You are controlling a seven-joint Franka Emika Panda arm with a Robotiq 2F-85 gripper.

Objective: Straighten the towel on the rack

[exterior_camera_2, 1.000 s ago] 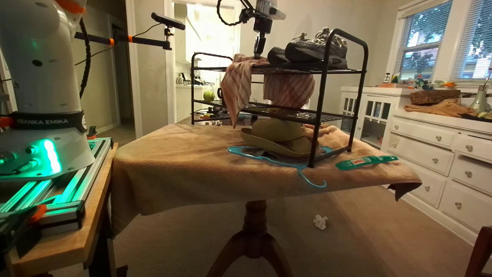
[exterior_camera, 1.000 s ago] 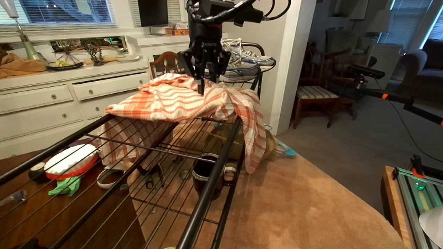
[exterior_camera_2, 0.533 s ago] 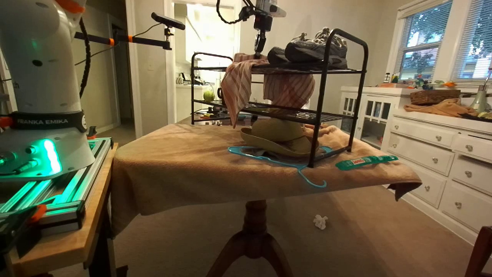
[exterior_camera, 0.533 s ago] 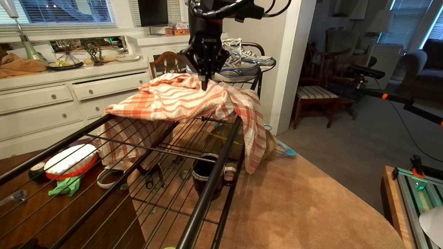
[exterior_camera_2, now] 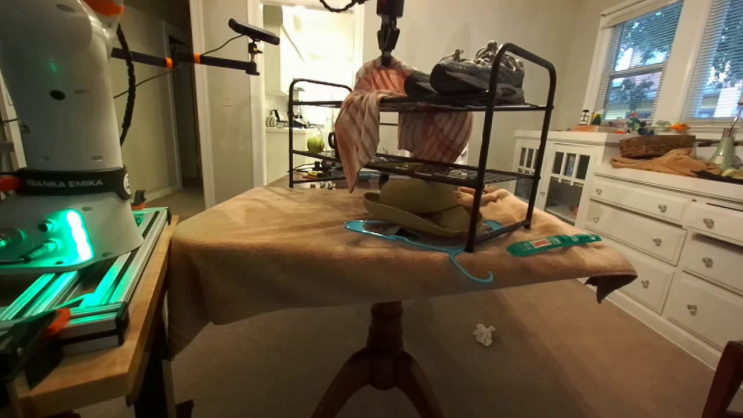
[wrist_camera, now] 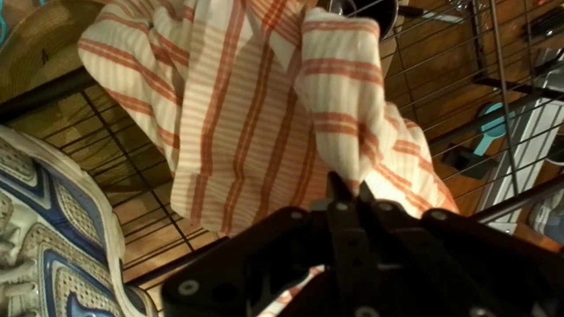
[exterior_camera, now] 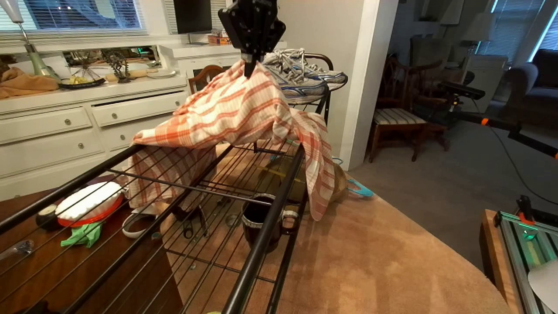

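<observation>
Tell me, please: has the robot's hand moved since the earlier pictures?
Yes, upward: in both exterior views the hand is higher above the rack, which has not shifted, and it now lifts part of the towel.

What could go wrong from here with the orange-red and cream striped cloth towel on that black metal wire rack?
The black two-fingered claw grips the towel at a single peak, so it might slip free. Lowering that peak could leave it bunched rather than flat. The grey-and-blue mesh sneakers sit close by on the rack, so a sideways pull might knock them.
</observation>
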